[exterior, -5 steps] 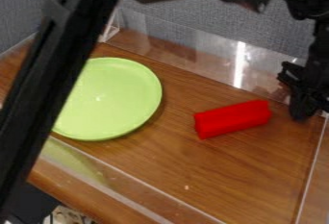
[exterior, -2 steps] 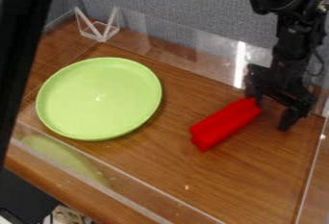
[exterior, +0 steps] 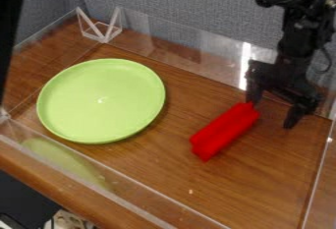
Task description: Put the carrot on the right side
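carrot (exterior: 225,132) lies flat on the wooden table (exterior: 157,159), right of the green plate (exterior: 101,99) | gripper (exterior: 288,103) just above its far end, fingers apart, holding nothing | placement looks done; only retreat left

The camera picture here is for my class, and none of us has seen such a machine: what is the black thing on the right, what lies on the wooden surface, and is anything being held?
The picture comes from a single camera looking down at an angle on a wooden table with low clear walls around it. The black thing on the right is a robot arm, and at its lower end is its gripper, a two-fingered claw pointing downward. Its fingers stand open and hold nothing. Just below and beside it lies the carrot, really a red bar-shaped block, resting on the wood at the right side. On the left lies a round green plate, empty. At the back left corner stands a small clear wire-like stand.
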You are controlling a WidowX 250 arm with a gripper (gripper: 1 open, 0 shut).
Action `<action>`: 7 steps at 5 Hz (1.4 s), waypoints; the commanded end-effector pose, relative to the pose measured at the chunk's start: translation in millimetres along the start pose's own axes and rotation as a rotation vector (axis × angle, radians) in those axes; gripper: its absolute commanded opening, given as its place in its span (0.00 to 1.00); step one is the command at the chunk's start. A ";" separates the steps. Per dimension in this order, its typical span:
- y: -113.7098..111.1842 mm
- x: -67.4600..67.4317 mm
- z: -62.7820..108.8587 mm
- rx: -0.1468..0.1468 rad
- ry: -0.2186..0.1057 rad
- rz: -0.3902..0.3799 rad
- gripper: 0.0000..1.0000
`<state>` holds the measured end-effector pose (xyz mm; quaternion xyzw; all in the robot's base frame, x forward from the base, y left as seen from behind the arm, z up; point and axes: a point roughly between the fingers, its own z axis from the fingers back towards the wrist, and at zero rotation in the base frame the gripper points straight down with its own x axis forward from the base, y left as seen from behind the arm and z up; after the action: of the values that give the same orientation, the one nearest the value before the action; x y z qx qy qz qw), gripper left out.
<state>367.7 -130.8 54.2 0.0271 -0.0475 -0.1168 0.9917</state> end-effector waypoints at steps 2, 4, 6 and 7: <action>-7.2 20.0 85.9 0.018 -0.214 0.048 1.00; 1.4 18.5 94.3 0.015 -0.261 0.066 1.00; 0.4 3.1 72.3 -0.011 -0.251 0.037 1.00; -3.7 6.9 68.9 -0.009 -0.255 0.084 1.00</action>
<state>360.6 -136.2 97.3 0.0177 -0.1375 -0.0804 0.9871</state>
